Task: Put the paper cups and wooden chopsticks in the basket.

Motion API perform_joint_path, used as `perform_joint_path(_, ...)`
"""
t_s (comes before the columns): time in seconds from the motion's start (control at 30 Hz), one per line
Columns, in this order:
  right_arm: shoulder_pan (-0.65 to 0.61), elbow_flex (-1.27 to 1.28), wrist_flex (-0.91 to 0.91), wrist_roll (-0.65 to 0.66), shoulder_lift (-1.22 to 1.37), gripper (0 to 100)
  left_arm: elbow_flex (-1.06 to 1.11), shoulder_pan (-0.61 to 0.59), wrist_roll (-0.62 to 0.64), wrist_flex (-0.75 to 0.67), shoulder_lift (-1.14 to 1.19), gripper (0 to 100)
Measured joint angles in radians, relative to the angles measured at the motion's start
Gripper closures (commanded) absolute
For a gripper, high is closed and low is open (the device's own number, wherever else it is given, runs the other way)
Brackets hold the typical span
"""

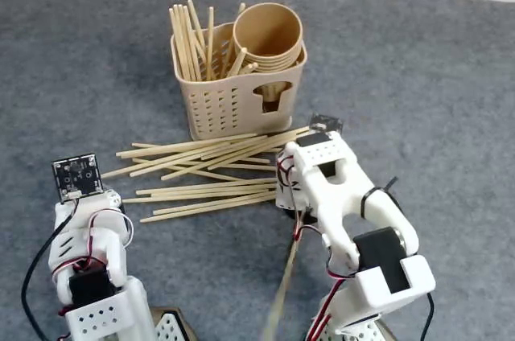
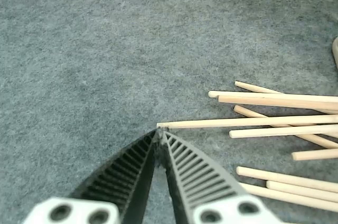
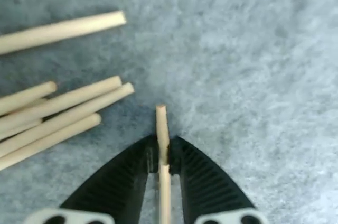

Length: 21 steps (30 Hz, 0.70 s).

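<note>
The tabletop [image 1: 418,76] is covered with rough grey felt, with a pale wall behind. The right pincer [image 3: 162,147] is clenched on one thin wooden chopstick [image 3: 161,123]. The left pincer [image 2: 160,138] is closed on nothing, its ribbed tips just beside the loose chopsticks [image 1: 201,168]. These lie in front of the perforated beige basket [image 1: 233,104], which holds stacked paper cups [image 1: 269,31] and upright sticks.

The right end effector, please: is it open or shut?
Shut. The right end effector pinches a chopstick, whose tip pokes out past it.
</note>
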Motion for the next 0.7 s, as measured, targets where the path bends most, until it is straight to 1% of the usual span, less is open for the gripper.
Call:
perform_joint_path(0.2, -0.006, 0.012, -0.002, 0.000, -0.132, 99.4, 0.000, 0.000, 0.000, 0.000, 0.000, 99)
perform_joint_path(0.47, -0.008, 0.034, 0.112, 0.000, -0.494, 99.4, 0.000, 0.000, 0.000, 0.000, 0.000, 99)
perform_joint_path(0.7, -0.008, 0.041, 0.124, 0.000, -0.832, 99.4, 0.000, 0.000, 0.000, 0.000, 0.000, 99)
